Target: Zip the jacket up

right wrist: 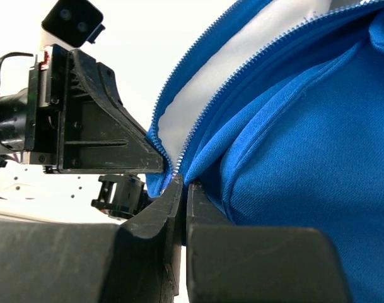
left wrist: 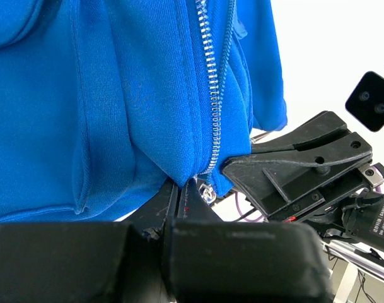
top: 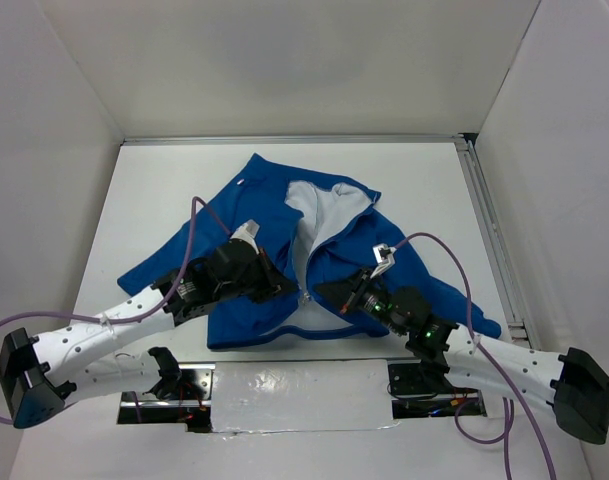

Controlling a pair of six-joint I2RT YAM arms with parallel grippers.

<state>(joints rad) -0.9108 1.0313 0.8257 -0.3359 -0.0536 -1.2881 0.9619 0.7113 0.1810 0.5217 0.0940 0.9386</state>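
Item: jacket [top: 249,205], royal blue, pale lining [top: 319,212] showing.
Location: middle of the tabletop [top: 424,180], collar towards the far side, hem [top: 249,338] towards the near edge and the arm bases.
Condition: front open in a narrow V from the collar down; the two halves meet only at the near end.
Zipper [left wrist: 214,95]: light metal teeth, both rows converging at the hem.
Slider [left wrist: 207,193]: silver, sitting at the very bottom of the teeth, just beside the left claw's tips.
Left claw [top: 289,288]: pinched tight on the hem corner just left of the zipper's base, fabric between the fingers.
Right claw [top: 322,290]: likewise closed, gripping the hem fabric just right of the zipper's base (its wrist view shows blue cloth entering the seam of the fingers).
Relation: the two claws face each other across the zipper foot, nearly touching.
Step in hand: judged as anchoring and aligning the two bottom ends, with the slider not yet drawn up.
Next move calls for: one claw holding the hem taut, the other letting go to take the slider and draw it away towards the collar along a straight line of teeth.
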